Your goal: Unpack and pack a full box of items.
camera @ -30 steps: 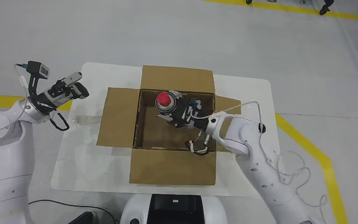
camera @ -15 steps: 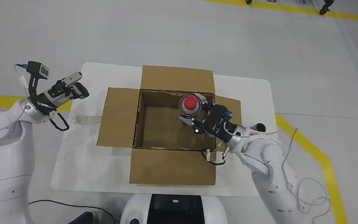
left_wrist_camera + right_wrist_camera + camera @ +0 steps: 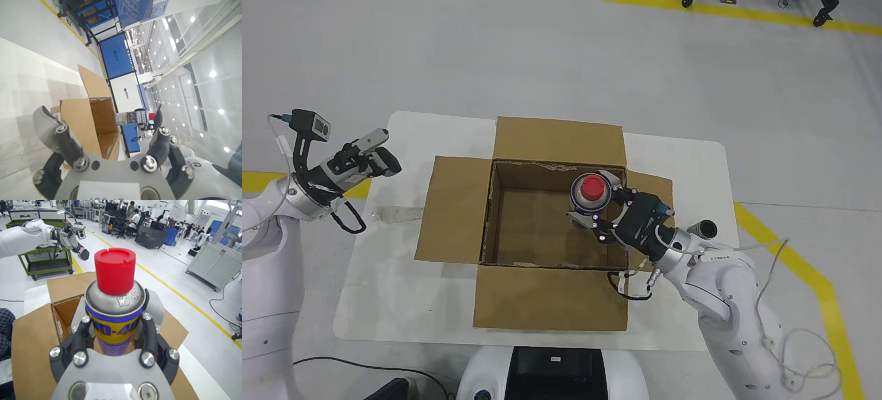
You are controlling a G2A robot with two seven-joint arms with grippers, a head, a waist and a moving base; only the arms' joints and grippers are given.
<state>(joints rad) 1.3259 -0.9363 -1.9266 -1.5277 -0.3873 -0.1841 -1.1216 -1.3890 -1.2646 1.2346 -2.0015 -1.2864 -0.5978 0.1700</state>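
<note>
over the right side of the open cardboard box [image 3: 457, 210], the right gripper [image 3: 597, 207] is clenched around a spray can [image 3: 591, 190]. the can is held upright with its red cap [image 3: 591, 186] facing up, close to the box's right wall and just beside the right flap [image 3: 652, 185]. in the right wrist view the right gripper [image 3: 116, 313] presses its pale fingers [image 3: 154, 307] against opposite sides of the blue and yellow spray can [image 3: 113, 325], just below its silver shoulder, and the red cap [image 3: 115, 272] stands free above them. the box [image 3: 34, 332] lies beneath and beyond the can there. in the left wrist view the spray can [image 3: 130, 118] is up off the box floor, its base about level with the rim of the box [image 3: 79, 117].

the box stands in the middle of the white table [image 3: 392, 290] with all four flaps folded outward.

the left gripper [image 3: 377, 160] hangs over the far left corner of the table, well apart from the box. in its own wrist view the left gripper [image 3: 101, 115] is released, its two fingers [image 3: 44, 118] spread wide with nothing between them, pointing toward the box. the right wrist view shows the left gripper [image 3: 81, 252] farther off, past the far flap, in front of a green cart [image 3: 47, 262] on the floor.
</note>
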